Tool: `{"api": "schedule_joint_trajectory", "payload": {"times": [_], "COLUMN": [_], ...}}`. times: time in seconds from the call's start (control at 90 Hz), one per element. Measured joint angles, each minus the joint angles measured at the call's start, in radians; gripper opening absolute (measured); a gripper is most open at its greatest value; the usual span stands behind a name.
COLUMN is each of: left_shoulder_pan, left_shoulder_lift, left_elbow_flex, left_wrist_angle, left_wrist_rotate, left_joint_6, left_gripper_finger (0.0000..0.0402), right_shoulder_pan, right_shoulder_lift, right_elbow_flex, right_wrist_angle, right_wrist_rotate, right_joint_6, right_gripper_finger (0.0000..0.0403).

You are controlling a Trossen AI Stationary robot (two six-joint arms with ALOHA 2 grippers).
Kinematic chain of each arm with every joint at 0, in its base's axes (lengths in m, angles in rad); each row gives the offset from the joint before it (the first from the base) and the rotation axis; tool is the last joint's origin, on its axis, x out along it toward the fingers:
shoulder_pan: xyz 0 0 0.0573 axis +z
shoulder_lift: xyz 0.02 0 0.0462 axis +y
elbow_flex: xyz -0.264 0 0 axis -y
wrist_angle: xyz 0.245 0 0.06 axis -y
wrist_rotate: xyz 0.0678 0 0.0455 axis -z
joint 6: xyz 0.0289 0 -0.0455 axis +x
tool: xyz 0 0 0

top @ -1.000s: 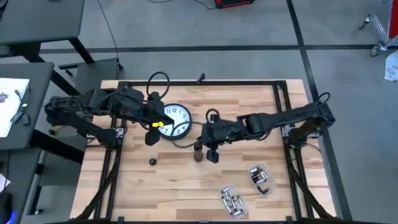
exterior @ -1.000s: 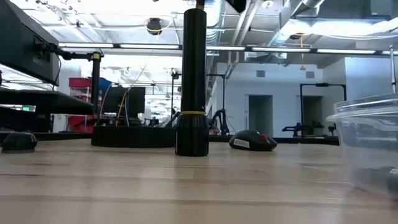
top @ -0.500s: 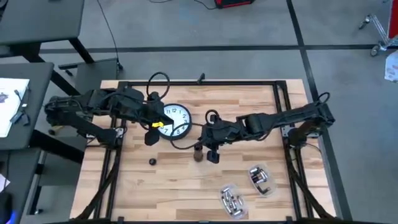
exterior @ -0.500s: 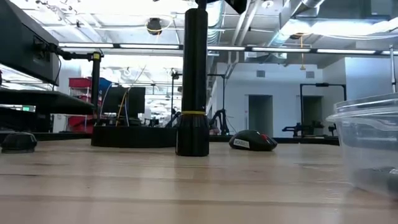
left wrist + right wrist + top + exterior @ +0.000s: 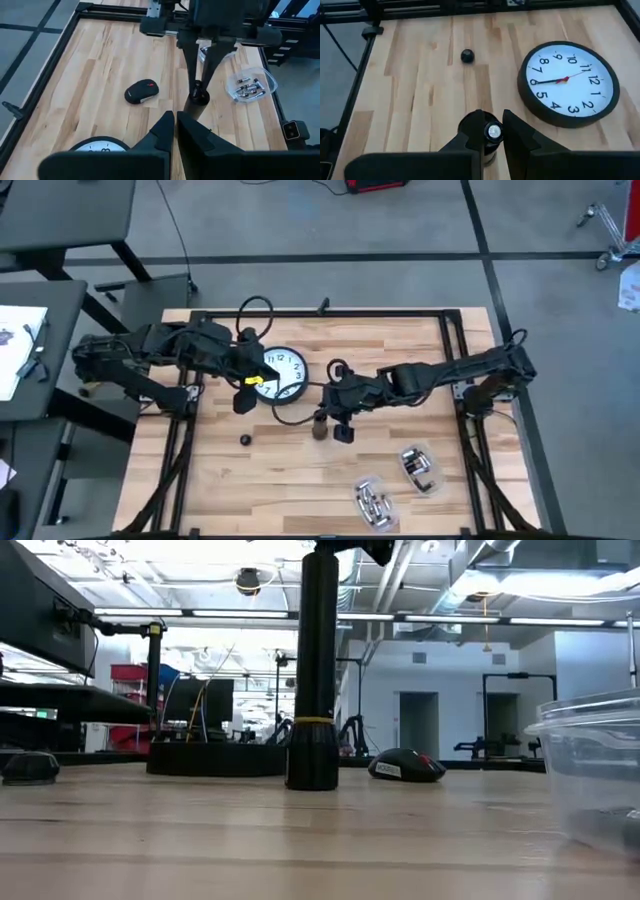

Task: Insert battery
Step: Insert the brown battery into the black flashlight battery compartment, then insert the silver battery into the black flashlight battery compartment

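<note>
Battery [image 5: 493, 131] seen at the top of the upright flashlight [image 5: 320, 426], mid-table, pinched by the right gripper [image 5: 491, 131] from above. Right arm stretched leftward. Left gripper [image 5: 174, 131] pressed together, raised over the clock [image 5: 281, 373].

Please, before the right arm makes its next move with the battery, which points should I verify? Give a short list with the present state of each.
1. The flashlight stands upright on the table: ok.
2. The right gripper is directly over the flashlight's open top, jaws closed on the battery: ok.
3. The battery is fully seated in the tube: cannot tell.
4. The left gripper waits apart, over the clock, jaws shut and holding nothing: ok.
5. The small black cap lies free on the table, away from the flashlight: ok.
</note>
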Motion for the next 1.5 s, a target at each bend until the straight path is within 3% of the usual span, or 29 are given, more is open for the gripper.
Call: {"api": "schedule_joint_trajectory", "payload": {"times": [0.144,0.411,0.567,0.722,0.878,0.989,1.089,1.3,1.5], "left_shoulder_pan": [0.000,0.000,0.000,0.000,0.000,0.000,0.000,0.000,0.001], "left_shoulder_lift": [0.000,0.000,0.000,0.000,0.000,0.000,0.001,0.001,0.002], "left_elbow_flex": [0.000,0.000,0.000,0.000,0.000,0.000,0.000,0.000,0.000], "left_wrist_angle": [0.001,-0.001,-0.001,-0.001,-0.009,-0.010,-0.017,-0.020,-0.027], "left_wrist_rotate": [0.000,0.000,0.000,0.000,0.000,0.000,0.000,0.000,0.000], "left_joint_6": [0.000,0.000,0.000,0.000,-0.008,-0.010,-0.012,-0.029,-0.038], "left_gripper_finger": [0.0000,0.0000,0.0000,0.0000,0.0000,0.0000,0.0000,0.0000,0.0000], "right_shoulder_pan": [-0.001,0.000,0.002,0.009,0.083,0.189,0.308,0.512,0.604], "right_shoulder_lift": [0.005,0.017,0.010,-0.041,-0.128,-0.184,-0.220,-0.245,-0.242], "right_elbow_flex": [0.001,0.002,0.061,0.225,0.269,0.193,0.075,-0.211,-0.424], "right_wrist_angle": [-0.006,0.003,-0.029,-0.286,-0.660,-0.818,-0.824,-0.656,-0.406], "right_wrist_rotate": [0.000,-0.001,-0.007,-0.104,-0.122,-0.106,-0.104,-0.138,-0.137], "right_joint_6": [-0.003,0.001,0.001,0.078,0.320,0.610,0.802,1.050,1.220], "right_gripper_finger": [0.0036,0.0163,0.0204,0.0209,0.0194,0.0181,0.0172,0.0164,0.0160]}}
